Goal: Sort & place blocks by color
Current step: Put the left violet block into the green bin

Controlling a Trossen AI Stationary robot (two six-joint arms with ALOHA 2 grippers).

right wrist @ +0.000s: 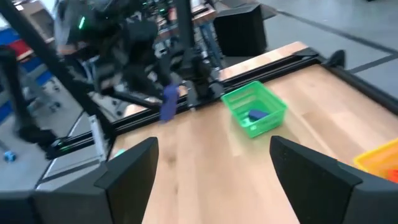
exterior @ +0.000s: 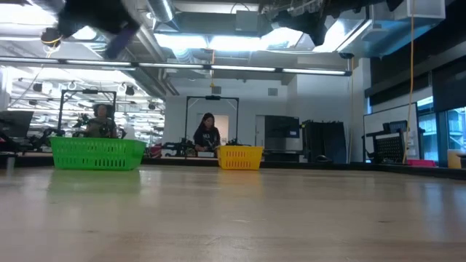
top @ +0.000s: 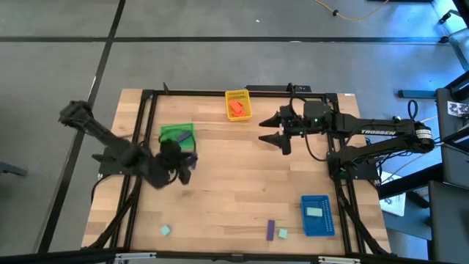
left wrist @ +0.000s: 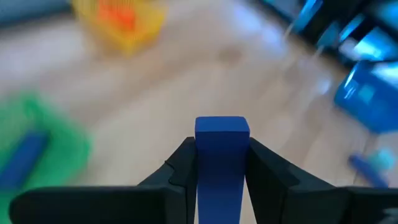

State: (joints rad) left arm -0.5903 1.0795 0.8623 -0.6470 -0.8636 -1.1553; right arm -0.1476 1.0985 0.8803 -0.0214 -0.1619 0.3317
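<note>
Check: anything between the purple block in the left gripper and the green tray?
Nothing visible. The left gripper holds the purple block just beside the green tray, with only bare table between them. The tray already holds one purple block, with room beside it. The right gripper waits open, well clear.

A robotics lab or open workshop hall is shown. Exposed ducts point(exterior: 156, 29) and strip lights point(exterior: 240, 69) are seen along an unfinished ceiling, and a grey concrete floor point(top: 190, 59) is laid around the wooden table point(top: 242, 176). Metal frames point(exterior: 211, 120), dark cabinets point(exterior: 324, 142) and monitors point(exterior: 389, 142) are ranged behind, where two people point(exterior: 207, 135) are seated at benches. Cables point(top: 352, 13) are trailed across the floor.
</note>
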